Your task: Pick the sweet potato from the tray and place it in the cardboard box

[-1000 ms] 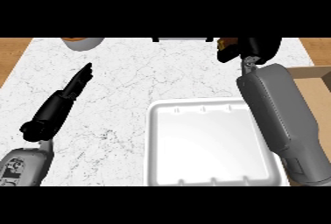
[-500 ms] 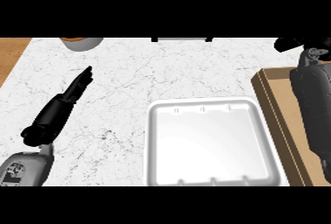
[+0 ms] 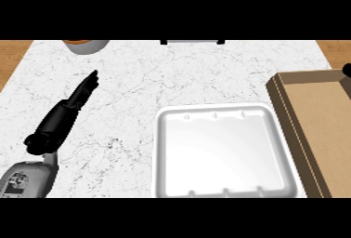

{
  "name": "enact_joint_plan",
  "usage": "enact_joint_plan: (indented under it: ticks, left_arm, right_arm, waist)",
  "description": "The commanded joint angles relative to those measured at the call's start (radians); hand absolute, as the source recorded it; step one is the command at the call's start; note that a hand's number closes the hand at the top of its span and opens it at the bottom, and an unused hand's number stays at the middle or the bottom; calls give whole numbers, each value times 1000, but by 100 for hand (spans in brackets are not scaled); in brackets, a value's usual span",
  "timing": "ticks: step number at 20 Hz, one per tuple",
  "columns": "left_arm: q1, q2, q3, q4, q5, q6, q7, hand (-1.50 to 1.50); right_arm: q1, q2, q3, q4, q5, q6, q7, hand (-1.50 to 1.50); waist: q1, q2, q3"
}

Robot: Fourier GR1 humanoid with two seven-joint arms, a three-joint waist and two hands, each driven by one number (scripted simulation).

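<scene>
The white moulded foam tray [image 3: 223, 151] with rounded corners lies closest, at the near edge of the white marble-patterned counter [image 3: 171, 74], a little right of the middle. Its shallow inside shows only bare white surface; no sweet potato lies in it.

At the near left corner of the counter the grey left forearm [image 3: 27, 179] comes in from the lower edge and leads up to the black left hand [image 3: 81, 95]. That hand is stretched out flat and narrow, its fingers straight and pressed together, pointing away toward the far left part of the counter, and it holds nothing. It is well apart from the tray.

Just beside the tray's right rim, along the right edge of the counter, sits the brown open-topped cardboard box [image 3: 322, 135], running from the near edge back past the middle. The part of its floor that shows is plain brown; the rest is cut off by the right border of the view, so I cannot tell whether the sweet potato is inside.

At the box's far corner, right on the border of the view, a small black patch shows, probably part of the right hand [image 3: 347, 70]; too little of it shows to tell whether its fingers are spread, curled or holding anything.

At the far left edge of the counter stands a round grey container with an orange-brown top [image 3: 86, 45], partly cut off. Near the middle of the far edge a dark-framed pale object [image 3: 192, 42] is barely visible.
</scene>
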Motion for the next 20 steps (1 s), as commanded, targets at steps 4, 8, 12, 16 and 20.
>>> enact_joint_plan:
  ticks: [4,8,12,16,20]
  left_arm:
    - [10,-2,13,-28,13,-21,17,0]
    - [-23,13,26,-65,28,-42,85,0]
    - [6,17,45,31,1,-46,-59,0]
    - [-11,6,62,-4,41,-67,13,0]
    - [-13,9,60,38,11,-55,-37,0]
  right_arm:
    - [77,-116,-134,101,-170,185,-127,150]
    - [169,-101,-121,92,-198,282,-128,150]
    - [224,-98,-177,97,-305,351,-217,-150]
    - [218,-110,-183,13,-366,385,-305,-150]
    - [212,-76,-283,-39,-414,170,-425,-150]
  waist:
    - [9,1,0]
    - [8,1,0]
    - [2,2,0]
    - [7,0,0]
    - [-1,1,1]
